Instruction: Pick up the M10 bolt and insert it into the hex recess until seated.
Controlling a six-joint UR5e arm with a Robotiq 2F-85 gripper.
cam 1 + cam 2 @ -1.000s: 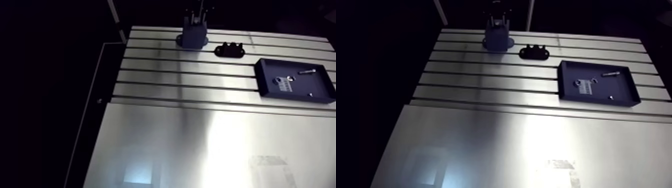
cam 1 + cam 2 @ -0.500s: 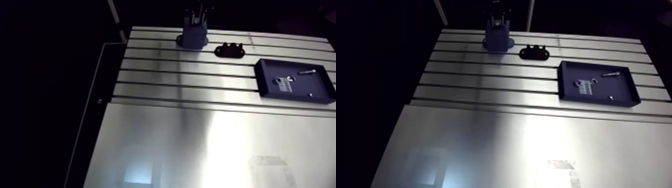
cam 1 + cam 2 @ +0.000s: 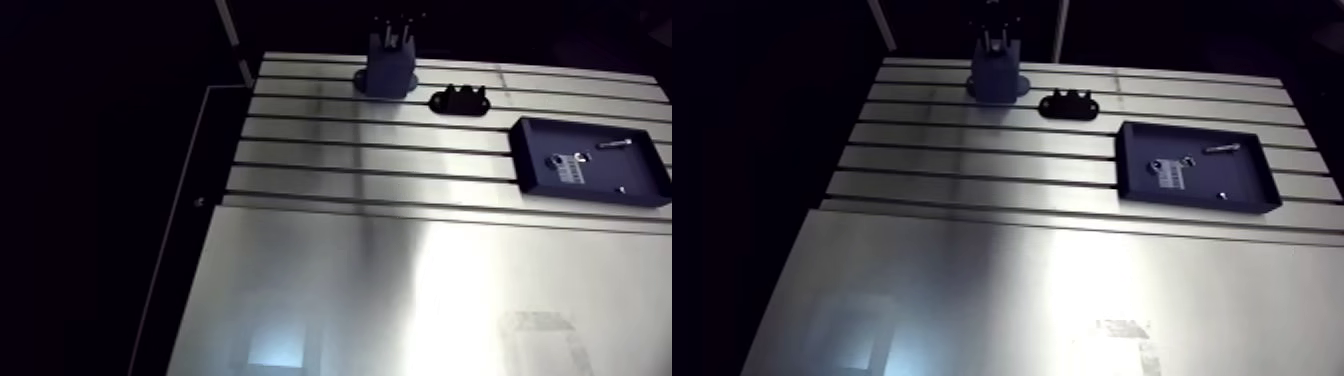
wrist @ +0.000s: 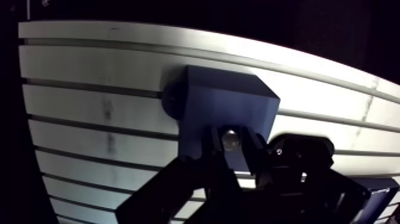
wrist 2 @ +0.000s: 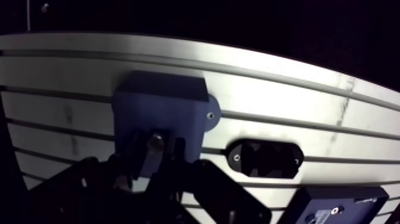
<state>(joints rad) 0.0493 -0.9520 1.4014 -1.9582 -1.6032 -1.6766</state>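
Wrist view is showing the tool (image 4: 230, 142) clamping a bolt (image 4: 229, 137) between its two dark fingers (image 4: 209, 146), right over the top face of a blue block (image 4: 229, 98). The bolt is appearing nearly end-on, its rounded, shiny metal end facing the camera, so its long axis is running along the fingers and pointing down at the block. Whether its far end is touching the block I cannot tell. The block is looking matte and square-edged, with a round flange at its foot, and it is standing on the brushed aluminium counter (image 3: 972, 280), whose long straight slots are running across it. Just beside the block a black oval piece (image 5: 265, 158) is lying flat, with a small bright screw at each end. Farther along the counter, well apart from the block, a shallow dark blue rectangular tray (image 3: 1247, 185) is sitting, carrying a pale label (image 3: 1169, 175) and a slim metal screw (image 3: 1222, 148).
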